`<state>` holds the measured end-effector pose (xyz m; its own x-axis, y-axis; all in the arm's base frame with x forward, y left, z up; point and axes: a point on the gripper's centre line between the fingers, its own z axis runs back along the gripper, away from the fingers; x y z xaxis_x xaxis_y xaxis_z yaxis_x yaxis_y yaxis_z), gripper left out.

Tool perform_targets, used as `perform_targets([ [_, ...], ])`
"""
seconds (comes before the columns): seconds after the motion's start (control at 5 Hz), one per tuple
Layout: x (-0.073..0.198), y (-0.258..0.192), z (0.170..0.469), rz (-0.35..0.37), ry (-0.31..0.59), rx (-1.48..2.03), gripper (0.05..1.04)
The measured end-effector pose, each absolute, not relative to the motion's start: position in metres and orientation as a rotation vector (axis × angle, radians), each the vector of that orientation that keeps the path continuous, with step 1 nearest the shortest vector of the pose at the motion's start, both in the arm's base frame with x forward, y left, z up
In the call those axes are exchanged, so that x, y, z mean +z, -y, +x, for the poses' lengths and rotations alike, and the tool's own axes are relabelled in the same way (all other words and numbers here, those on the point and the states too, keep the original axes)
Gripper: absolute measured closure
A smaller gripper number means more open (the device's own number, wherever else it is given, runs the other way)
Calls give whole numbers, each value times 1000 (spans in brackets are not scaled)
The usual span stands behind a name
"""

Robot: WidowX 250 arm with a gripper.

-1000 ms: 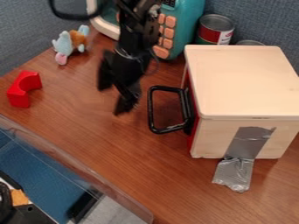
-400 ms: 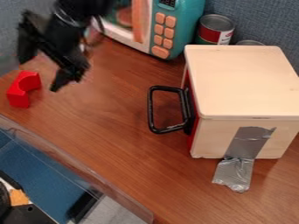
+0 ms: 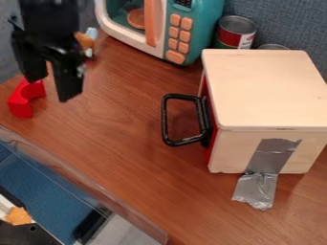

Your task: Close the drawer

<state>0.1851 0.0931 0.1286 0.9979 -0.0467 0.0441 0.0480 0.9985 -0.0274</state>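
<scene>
At the lower left, beyond a clear plastic rim (image 3: 73,180) that runs slantwise past the table's edge, are a blue surface (image 3: 45,191) and a small orange-brown piece (image 3: 18,216). Above them, on the brown wooden table (image 3: 127,158), stands a red arched block (image 3: 22,108), its upper part overlapped by one finger of the black gripper (image 3: 50,90). The gripper hangs down at the upper left, its two fingers spread apart with nothing held between them, well apart from the drawer handle. Just right of it, partly hidden, is a plush toy (image 3: 88,40) in light blue and orange-brown. Next, along the back, comes a teal and white toy microwave (image 3: 214,28) with an orange door handle (image 3: 150,24), a round orange thing (image 3: 136,18) inside and two columns of orange buttons. Right of centre, a black loop-shaped handle (image 3: 165,120) sticks out leftward from a red drawer front (image 3: 209,152). This is the drawer to be closed; its front shows as a narrow red strip close against the left side of a pale wooden box (image 3: 262,86), and the drawer looks pushed in. Behind the box are an open-looking can (image 3: 235,38) with a red and white label and the top of a second can (image 3: 275,47). Silver tape (image 3: 271,155) runs down the box's near side onto the table. A blue-grey fabric panel (image 3: 287,21) rises behind.
</scene>
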Motion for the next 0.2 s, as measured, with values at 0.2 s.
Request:
perform_targets([
  [0.2,134,-92,182,23,30,-60,84],
])
